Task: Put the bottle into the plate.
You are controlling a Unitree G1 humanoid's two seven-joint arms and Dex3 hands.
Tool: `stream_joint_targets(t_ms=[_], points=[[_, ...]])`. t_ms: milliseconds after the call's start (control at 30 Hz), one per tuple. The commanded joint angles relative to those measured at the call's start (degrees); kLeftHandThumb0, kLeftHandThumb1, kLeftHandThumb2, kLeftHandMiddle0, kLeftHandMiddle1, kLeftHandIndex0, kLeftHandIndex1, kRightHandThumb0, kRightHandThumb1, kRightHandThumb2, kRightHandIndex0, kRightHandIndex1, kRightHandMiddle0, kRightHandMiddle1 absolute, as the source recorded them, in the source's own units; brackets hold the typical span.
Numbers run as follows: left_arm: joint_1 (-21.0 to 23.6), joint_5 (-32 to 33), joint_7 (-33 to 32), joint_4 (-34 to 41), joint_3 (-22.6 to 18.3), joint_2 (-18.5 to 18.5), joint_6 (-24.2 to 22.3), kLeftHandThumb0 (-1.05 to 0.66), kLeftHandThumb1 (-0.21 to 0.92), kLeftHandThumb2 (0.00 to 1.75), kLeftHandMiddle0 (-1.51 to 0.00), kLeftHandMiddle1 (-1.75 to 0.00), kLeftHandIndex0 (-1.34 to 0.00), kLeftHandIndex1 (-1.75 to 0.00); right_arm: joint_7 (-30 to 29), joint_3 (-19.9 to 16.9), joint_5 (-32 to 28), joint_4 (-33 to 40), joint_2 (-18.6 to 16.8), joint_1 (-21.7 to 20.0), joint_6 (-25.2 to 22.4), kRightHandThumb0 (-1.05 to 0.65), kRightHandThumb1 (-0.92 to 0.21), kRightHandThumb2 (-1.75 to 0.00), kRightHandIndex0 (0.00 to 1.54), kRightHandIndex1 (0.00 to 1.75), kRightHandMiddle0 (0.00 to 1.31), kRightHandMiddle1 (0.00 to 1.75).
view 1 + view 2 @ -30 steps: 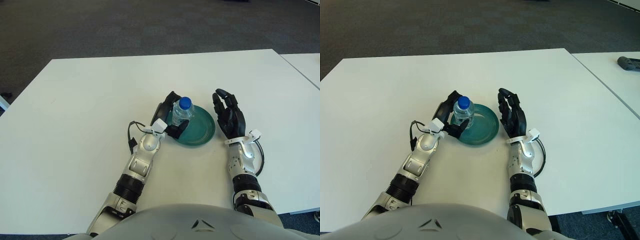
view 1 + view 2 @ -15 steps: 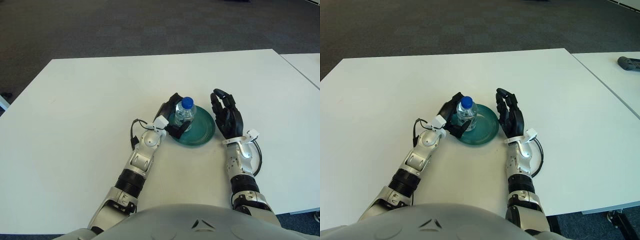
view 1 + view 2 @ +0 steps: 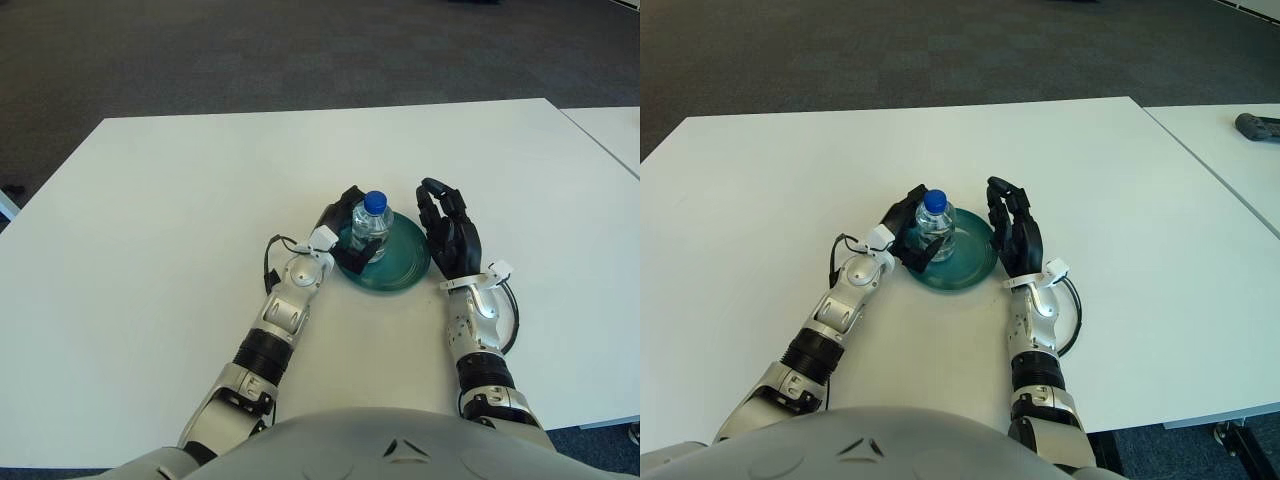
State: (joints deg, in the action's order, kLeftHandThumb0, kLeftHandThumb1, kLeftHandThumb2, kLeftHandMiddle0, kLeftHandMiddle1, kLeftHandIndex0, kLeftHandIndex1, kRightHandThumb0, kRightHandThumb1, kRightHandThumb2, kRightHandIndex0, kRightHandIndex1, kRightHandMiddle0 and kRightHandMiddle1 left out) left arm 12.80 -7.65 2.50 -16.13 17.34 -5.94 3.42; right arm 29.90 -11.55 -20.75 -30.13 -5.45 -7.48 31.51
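On the white table (image 3: 180, 200), well in from every edge and nearer the front one, your green plate (image 3: 408, 262) has not moved since a second ago, but the bottle (image 3: 369, 228) now stands upright slightly nearer its middle. Your left hand (image 3: 340, 232) has moved with it toward the plate's middle, fingers still wrapped around the bottle. Your right hand (image 3: 452, 232) has drifted slightly left to the plate's right rim, fingers spread and holding nothing.
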Motion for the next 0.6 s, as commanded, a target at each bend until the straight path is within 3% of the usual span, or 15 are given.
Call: stream_joint_targets(t_ms=[0, 367, 567], points=[[1.9, 1.5, 0.6, 0.8, -0.5, -2.7, -1.2, -0.49, 0.26, 1.38, -1.17, -1.75, -0.65, -1.75, -0.5, 0.5, -0.1, -2.8, -2.4, 5.2, 0.6, -0.75, -0.92, -0.54, 0.37, 0.0, 0.0, 0.98], [3.5, 3.2, 0.9, 0.2, -1.4, -3.0, -4.2, -0.52, 0.19, 1.47, -1.16, -1.75, -0.71, -1.75, -1.0, 1.1, 0.0, -2.1, -2.6, 5.8, 0.6, -0.75, -0.92, -0.54, 0.37, 0.0, 0.0, 0.98], [3.2, 3.2, 0.7, 0.5, -1.2, -2.7, -4.2, -0.48, 0.32, 1.31, -0.97, -1.75, -0.61, -1.75, -1.2, 1.3, 0.0, -1.9, -2.6, 5.9, 0.5, -0.75, -0.92, -0.54, 0.37, 0.0, 0.0, 0.98]])
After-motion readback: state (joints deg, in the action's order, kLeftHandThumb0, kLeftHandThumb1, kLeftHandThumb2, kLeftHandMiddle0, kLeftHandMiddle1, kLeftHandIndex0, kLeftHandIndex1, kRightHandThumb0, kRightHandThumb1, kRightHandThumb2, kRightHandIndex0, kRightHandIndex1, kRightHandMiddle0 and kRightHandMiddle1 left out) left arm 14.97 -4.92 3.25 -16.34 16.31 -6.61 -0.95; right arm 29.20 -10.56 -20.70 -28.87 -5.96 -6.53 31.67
